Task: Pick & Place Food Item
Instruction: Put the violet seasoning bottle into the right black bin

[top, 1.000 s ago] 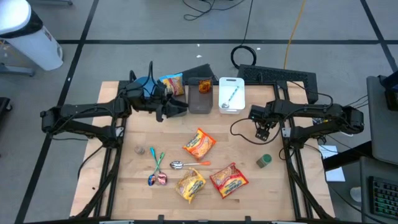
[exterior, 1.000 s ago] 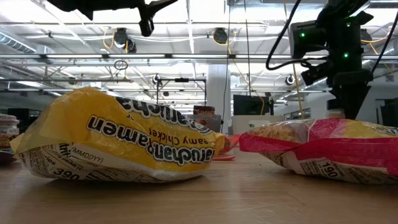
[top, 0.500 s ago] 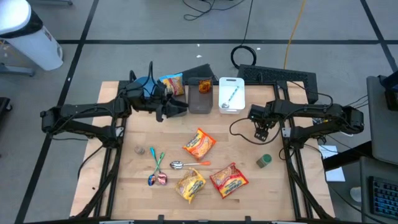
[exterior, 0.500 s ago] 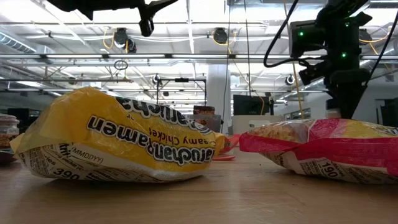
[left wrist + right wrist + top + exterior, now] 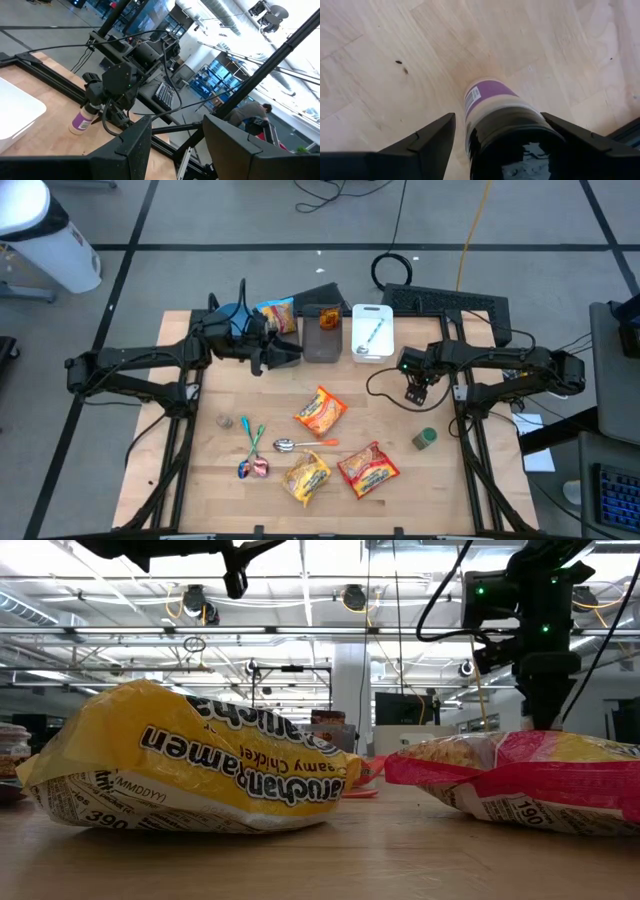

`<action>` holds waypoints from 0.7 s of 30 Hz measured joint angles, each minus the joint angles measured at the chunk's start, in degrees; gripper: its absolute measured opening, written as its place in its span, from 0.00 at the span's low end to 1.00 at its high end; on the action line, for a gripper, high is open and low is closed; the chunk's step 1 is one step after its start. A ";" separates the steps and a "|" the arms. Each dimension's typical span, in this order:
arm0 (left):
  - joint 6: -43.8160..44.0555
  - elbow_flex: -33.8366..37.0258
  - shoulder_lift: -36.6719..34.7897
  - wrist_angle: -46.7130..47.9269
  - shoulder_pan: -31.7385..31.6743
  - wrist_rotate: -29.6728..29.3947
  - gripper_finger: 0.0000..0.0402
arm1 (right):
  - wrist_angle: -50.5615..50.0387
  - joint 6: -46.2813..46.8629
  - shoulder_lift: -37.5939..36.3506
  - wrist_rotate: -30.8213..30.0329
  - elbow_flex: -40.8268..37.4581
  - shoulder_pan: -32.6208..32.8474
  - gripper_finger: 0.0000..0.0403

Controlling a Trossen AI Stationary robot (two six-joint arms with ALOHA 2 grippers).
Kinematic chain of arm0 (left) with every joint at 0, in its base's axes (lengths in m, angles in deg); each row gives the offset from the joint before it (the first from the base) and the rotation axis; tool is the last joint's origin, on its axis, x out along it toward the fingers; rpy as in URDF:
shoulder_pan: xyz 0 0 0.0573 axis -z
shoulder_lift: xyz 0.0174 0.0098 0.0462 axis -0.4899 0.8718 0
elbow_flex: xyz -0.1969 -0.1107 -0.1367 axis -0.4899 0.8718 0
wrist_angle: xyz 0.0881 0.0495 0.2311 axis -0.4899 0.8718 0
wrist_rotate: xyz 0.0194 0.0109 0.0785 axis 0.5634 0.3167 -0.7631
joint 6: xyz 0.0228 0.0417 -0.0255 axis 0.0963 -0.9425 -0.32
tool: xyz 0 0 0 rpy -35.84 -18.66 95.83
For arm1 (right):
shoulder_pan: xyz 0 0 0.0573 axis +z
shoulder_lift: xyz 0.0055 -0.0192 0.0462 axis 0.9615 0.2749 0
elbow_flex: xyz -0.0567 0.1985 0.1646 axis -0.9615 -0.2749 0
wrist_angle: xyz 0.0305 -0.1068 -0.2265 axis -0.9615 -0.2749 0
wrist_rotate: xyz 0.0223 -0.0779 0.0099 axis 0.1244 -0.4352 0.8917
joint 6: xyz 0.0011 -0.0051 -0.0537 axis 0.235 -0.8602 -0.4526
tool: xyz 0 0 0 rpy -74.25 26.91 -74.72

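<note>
My right gripper (image 5: pixel 416 388) is at the table's right middle, closing around a small jar (image 5: pixel 487 102) with a purple label and a black lid. The jar also shows in the left wrist view (image 5: pixel 81 121), below the gripper. In the high view the gripper hides the jar. My left gripper (image 5: pixel 290 352) hovers open and empty at the back left, beside the dark bin (image 5: pixel 322 335). An orange ramen pack (image 5: pixel 320 412), a yellow one (image 5: pixel 307 478) and a red one (image 5: pixel 368 468) lie flat on the table. My right gripper is closing around the jar at its black lid end (image 5: pixel 512 132), one finger on either side. The fingers come from above and point down. The jar stands upright on the table below them.
A white bin (image 5: pixel 372 332) with a utensil stands beside the dark bin at the back. Another food pack (image 5: pixel 278 313) lies behind my left gripper. A green-lidded jar (image 5: pixel 425 439) stands front right. Spoons lie front left.
My right gripper has gone a little toward the table's left edge, still closing on the jar. The left arm and the ramen packs have kept still.
</note>
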 joint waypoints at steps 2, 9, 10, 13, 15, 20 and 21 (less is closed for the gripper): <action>0.00 0.00 0.00 0.00 -0.02 0.00 0.46 | 0.25 0.00 0.00 0.00 0.00 0.00 0.69; -0.02 0.00 0.00 0.00 -0.01 0.00 0.46 | 0.27 0.02 0.00 -0.04 0.00 0.00 0.61; -0.02 0.00 0.00 0.00 -0.02 0.00 0.46 | 0.27 0.00 0.00 -0.04 0.00 0.00 0.59; -0.04 0.00 0.00 0.00 0.00 0.00 0.46 | 0.27 0.00 0.00 -0.07 0.00 -0.02 0.54; -0.09 0.00 0.00 0.00 -0.02 -0.02 0.46 | 0.27 0.00 0.00 -0.07 0.00 -0.02 0.51; -0.16 0.00 0.00 0.00 -0.02 -0.02 0.46 | 0.25 0.00 0.00 -0.07 0.00 -0.02 0.52; -0.17 0.00 0.00 0.02 -0.02 -0.02 0.46 | 0.25 0.00 0.00 -0.07 0.00 0.00 0.53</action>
